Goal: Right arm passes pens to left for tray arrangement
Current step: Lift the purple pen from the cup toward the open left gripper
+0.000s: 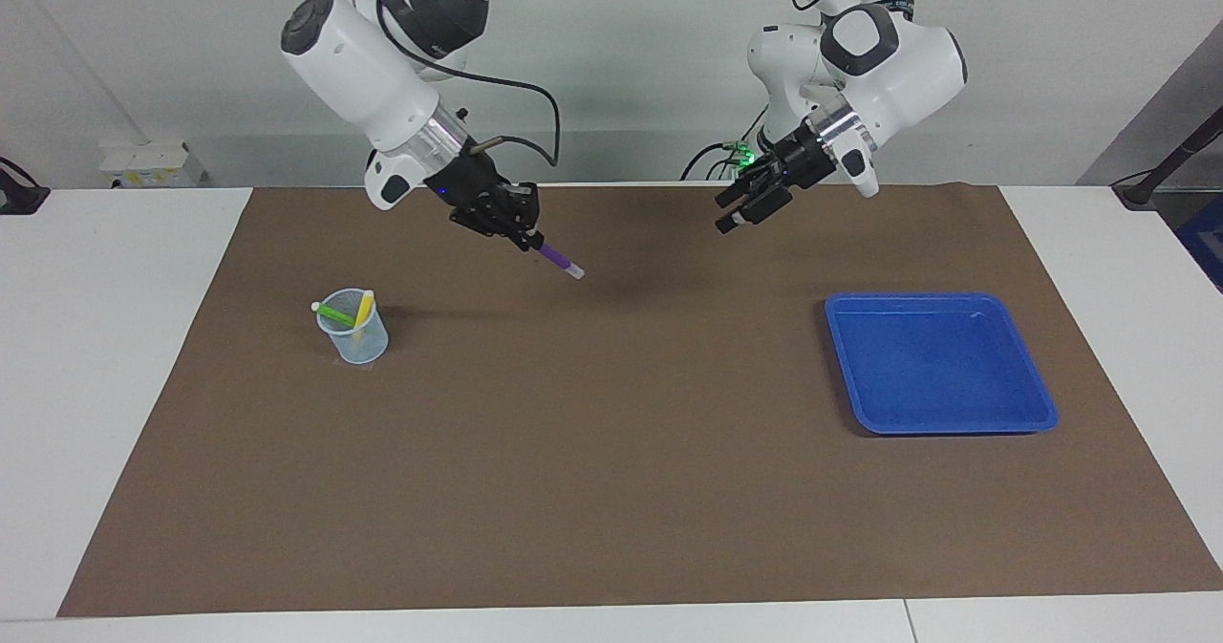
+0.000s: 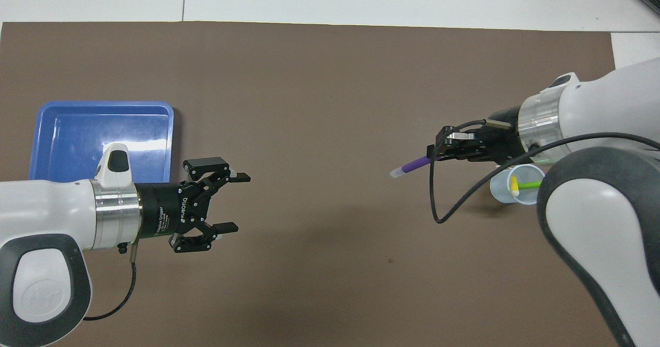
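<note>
Right claw (image 1: pixel 523 238) gripping purple pen (image 1: pixel 559 262), "ROBOTIQ" on open left claw (image 2: pixel 238 202)

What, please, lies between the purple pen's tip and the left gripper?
Nothing: in the overhead view only bare brown mat separates the purple pen from the open left gripper.

A white table (image 1: pixel 115 337) carries a brown mat (image 1: pixel 592 452) over most of its top; on the mat a blue tray (image 1: pixel 941 423) sits below and outward of the left gripper (image 1: pixel 728 219); a clear cup (image 1: pixel 354 342) stands outward of the right gripper (image 1: pixel 524 239).
</note>
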`<state>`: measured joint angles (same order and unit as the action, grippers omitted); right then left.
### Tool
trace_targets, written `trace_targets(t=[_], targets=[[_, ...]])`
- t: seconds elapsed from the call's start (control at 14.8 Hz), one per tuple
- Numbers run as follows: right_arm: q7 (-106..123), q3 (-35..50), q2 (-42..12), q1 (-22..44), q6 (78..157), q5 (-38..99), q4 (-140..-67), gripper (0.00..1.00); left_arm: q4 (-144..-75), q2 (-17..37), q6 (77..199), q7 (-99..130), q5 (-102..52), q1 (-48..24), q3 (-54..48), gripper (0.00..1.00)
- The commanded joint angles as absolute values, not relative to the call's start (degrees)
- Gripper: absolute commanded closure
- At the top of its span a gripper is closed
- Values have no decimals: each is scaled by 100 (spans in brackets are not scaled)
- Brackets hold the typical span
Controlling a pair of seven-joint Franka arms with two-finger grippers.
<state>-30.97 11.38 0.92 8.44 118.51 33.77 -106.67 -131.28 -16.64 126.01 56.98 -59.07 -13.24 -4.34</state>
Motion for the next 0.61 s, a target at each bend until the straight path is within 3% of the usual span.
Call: trace_targets(t=[0.0,0.34,0.54], targets=[[-4127,1134,334,1255,12654,3761,-11109,100,-12850,-1407,13120,6571,-6021,-1537,-422,5],[-4965,1134,299,1844,13568,4367,-11241,100,-12850,-1178,14789,7865,-6012,-2336,-457,7],[-5185,1134,308,1916,13755,4500,-11294,100,-12841,-1160,15073,8235,-6012,-2435,-457,9]])
